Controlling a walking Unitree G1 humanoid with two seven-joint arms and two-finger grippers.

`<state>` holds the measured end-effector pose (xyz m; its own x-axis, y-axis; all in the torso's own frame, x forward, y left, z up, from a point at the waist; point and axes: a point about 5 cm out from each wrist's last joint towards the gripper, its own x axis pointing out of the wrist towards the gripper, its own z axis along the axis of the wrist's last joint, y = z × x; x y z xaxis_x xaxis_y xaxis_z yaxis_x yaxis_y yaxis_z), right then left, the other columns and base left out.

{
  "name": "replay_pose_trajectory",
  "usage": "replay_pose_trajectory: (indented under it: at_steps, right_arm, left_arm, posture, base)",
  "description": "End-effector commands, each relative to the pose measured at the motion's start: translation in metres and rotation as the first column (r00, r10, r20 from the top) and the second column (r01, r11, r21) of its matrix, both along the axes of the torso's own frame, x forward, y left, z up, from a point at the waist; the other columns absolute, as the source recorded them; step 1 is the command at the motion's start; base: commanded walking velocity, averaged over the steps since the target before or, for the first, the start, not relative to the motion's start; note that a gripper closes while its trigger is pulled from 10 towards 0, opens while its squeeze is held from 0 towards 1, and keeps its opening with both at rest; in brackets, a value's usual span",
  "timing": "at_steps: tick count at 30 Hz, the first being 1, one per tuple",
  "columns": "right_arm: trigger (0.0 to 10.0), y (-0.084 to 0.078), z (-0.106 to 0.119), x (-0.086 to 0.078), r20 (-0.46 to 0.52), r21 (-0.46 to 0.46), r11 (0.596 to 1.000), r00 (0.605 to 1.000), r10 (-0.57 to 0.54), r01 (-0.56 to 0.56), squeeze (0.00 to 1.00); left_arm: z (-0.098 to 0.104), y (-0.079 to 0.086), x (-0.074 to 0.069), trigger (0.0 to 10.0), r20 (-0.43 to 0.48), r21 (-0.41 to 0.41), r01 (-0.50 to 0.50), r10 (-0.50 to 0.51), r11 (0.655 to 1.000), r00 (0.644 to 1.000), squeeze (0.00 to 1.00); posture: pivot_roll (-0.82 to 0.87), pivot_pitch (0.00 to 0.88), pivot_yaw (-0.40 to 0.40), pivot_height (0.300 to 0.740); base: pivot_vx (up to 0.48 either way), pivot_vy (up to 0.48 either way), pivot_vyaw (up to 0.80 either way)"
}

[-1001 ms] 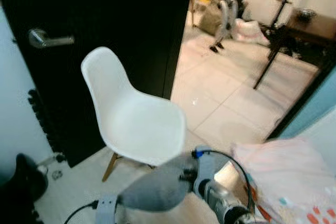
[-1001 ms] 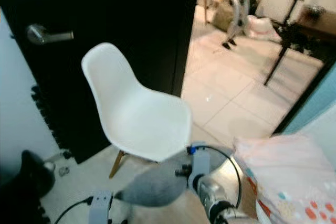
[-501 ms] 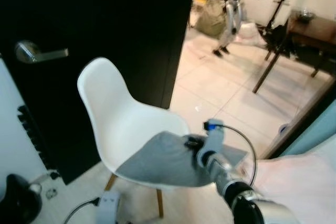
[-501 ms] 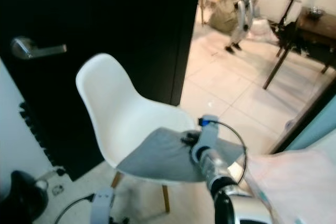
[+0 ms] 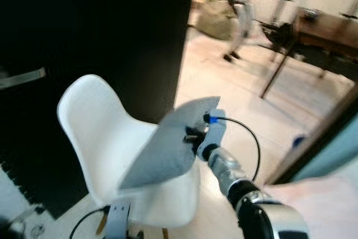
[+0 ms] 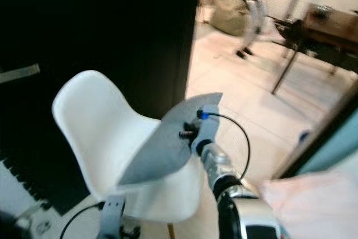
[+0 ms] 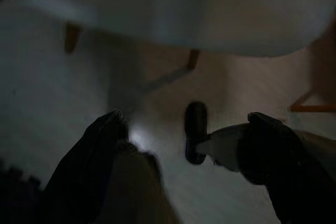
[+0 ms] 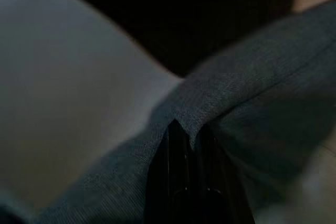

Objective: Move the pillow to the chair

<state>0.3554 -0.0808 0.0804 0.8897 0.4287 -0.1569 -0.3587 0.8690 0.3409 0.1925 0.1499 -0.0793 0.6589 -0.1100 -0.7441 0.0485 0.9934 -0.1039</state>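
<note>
1. The grey pillow (image 5: 168, 144) hangs tilted above the seat of the white shell chair (image 5: 100, 132), one corner raised.
2. The right gripper (image 8: 190, 129) pinches the pillow's edge, its fingers clenched on the fabric.
3. The left gripper (image 7: 184, 129) hangs low over the floor beneath the chair, fingers spread apart.
4. A black door (image 5: 89, 26) stands behind the chair.

The right gripper (image 8: 189, 129) has lifted the grey pillow (image 5: 168, 144) — from low before the white chair (image 5: 95, 132) to above its seat.
</note>
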Motion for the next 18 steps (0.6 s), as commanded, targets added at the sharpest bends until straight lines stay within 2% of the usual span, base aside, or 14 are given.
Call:
replay_pose_trajectory:
  at_steps: [1, 2, 4, 9, 18]
  right_arm:
    - [10.0, -0.005, 0.011, 0.005, 0.071, -0.001, 1.0, 0.997, -0.011, 0.011, 0.0]
    - [10.0, -0.005, 0.011, 0.005, 0.071, -0.001, 1.0, 0.997, -0.011, 0.011, 0.0]
    - [10.0, -0.006, -0.002, 0.0, 0.001, -0.057, 0.998, 1.0, 0.001, -0.001, 0.0]
    - [10.0, -0.001, -0.008, -0.005, -0.008, -0.064, 0.997, 0.999, 0.052, -0.053, 0.0]
    - [10.0, 0.004, -0.017, -0.012, -0.04, -0.089, 0.99, 0.993, 0.11, -0.113, 0.0]
  left_arm:
    - [-0.004, 0.001, -0.007, 10.0, -0.029, -0.002, -0.01, 0.01, 1.0, 1.0, 0.0]
    - [-0.004, 0.001, -0.007, 10.0, -0.029, -0.002, -0.01, 0.01, 1.0, 1.0, 0.0]
    - [-0.003, 0.001, -0.005, 10.0, -0.022, -0.002, -0.014, 0.014, 1.0, 1.0, 0.0]
    - [-0.003, 0.001, -0.005, 10.0, -0.021, -0.006, -0.021, 0.021, 1.0, 1.0, 0.0]
    - [-0.003, 0.0, -0.005, 10.0, -0.019, -0.01, -0.019, 0.018, 1.0, 1.0, 0.0]
  posture:
    - [0.21, 0.0, -0.149, 0.74]
    - [0.21, 0.0, -0.149, 0.74]
    - [0.22, 0.0, -0.151, 0.74]
    - [0.22, 0.0, -0.153, 0.74]
    - [0.22, 0.0, -0.152, 0.74]
  base:
    - [0.0, 0.0, 0.0]
    - [0.0, 0.0, 0.0]
    - [0.0, 0.0, 0.0]
    - [0.0, 0.0, 0.0]
    - [0.0, 0.0, 0.76]
